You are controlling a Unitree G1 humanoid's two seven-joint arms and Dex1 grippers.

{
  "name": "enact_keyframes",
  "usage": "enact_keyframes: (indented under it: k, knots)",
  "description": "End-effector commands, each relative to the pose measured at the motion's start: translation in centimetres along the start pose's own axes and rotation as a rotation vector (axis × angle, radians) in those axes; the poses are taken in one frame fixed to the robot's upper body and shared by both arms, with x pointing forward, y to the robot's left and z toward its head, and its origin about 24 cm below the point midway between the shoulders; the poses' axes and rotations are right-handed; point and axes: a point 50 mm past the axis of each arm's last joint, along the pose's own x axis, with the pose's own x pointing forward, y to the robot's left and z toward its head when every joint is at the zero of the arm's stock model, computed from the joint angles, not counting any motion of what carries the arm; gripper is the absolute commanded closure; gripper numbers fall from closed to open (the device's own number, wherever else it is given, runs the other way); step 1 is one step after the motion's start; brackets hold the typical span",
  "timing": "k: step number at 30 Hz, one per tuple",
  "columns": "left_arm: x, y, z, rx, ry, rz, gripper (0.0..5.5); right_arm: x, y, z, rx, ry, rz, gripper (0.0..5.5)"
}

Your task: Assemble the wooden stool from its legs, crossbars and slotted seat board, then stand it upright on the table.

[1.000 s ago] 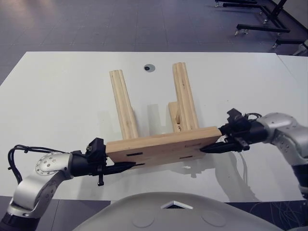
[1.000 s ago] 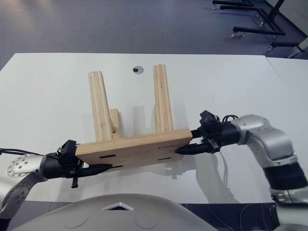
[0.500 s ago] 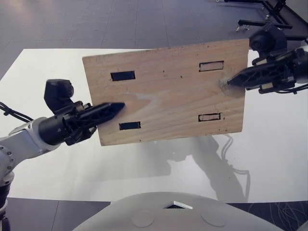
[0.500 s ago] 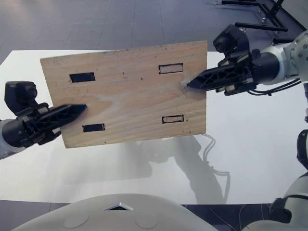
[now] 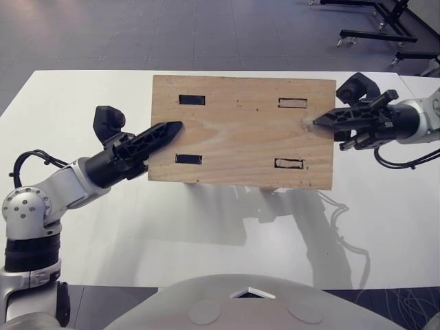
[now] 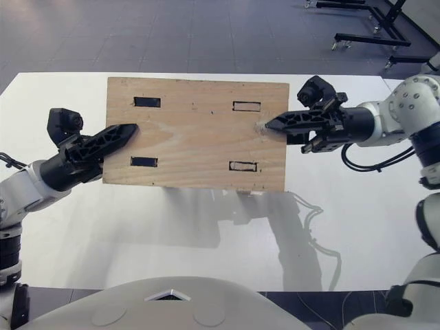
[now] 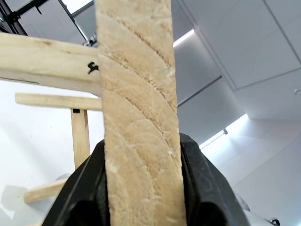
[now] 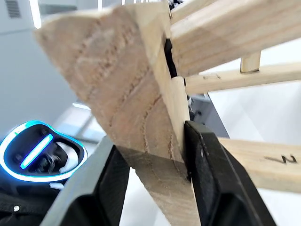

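Note:
The assembled wooden stool is held over the white table (image 5: 103,227) with its slotted seat board (image 5: 240,130) facing up. The board hides most of the legs, and I cannot tell whether the feet touch the table. My left gripper (image 5: 175,128) is shut on the board's left edge and my right gripper (image 5: 317,122) on its right edge. In the left wrist view the board's edge (image 7: 138,117) sits between the black fingers (image 7: 84,188), with a leg (image 7: 47,59) and a crossbar (image 7: 56,101) beyond. The right wrist view shows the board's corner (image 8: 127,84) clamped, with a leg (image 8: 235,28) joined into it.
The table's near edge runs close to my body, and bare tabletop shows to the left, to the right and on the near side of the stool. Black wheeled frames (image 5: 385,34) stand on the floor beyond the table at the back right.
Both grippers lifted the stool from lying on its side and turned it seat-up. Since half a second ago the board has come down, moved away and levelled out.

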Motion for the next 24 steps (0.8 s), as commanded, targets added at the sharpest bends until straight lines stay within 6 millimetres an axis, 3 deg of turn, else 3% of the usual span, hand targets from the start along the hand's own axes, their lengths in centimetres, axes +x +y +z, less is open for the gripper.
enact_keyframes:
  k: [1, 3, 4, 8, 14, 18, 21, 24]
  knots:
    - [-0.8, 1.4, 2.8, 0.023, -0.19, 0.079, 4.15, 0.0, -3.0, -0.3, 0.115, -0.103, 0.072, 3.76]
    - [-0.8, 2.0, 3.4, 0.024, -0.231, 0.088, 4.15, 0.4, -3.5, 0.5, 0.072, -0.152, 0.036, 3.76]
    - [-0.7, 2.3, 3.8, 0.015, -0.254, 0.082, 3.78, 0.6, -3.6, 1.1, 0.055, -0.18, 0.03, 3.38]
    - [0.3, 3.5, 4.2, -0.001, -0.271, 0.069, 3.2, 1.1, -3.8, 1.6, 0.029, -0.23, 0.047, 2.65]
    - [0.6, 3.7, 3.9, 0.024, -0.241, 0.07, 2.12, 0.8, -4.0, 1.6, -0.042, -0.312, 0.008, 1.41]
    - [-0.2, 3.2, 4.0, 0.24, -0.248, 0.19, 1.83, -1.2, -3.0, 0.0, -0.216, -0.385, -0.054, 0.88]
    - [-1.4, 1.7, 2.7, 0.444, -0.216, 0.272, 1.83, -2.9, -1.3, -2.1, -0.358, -0.412, -0.086, 0.38]
    - [-3.1, -0.5, 1.2, 0.618, -0.265, 0.323, 1.83, -4.0, -1.4, -5.1, -0.402, -0.434, -0.109, 0.38]
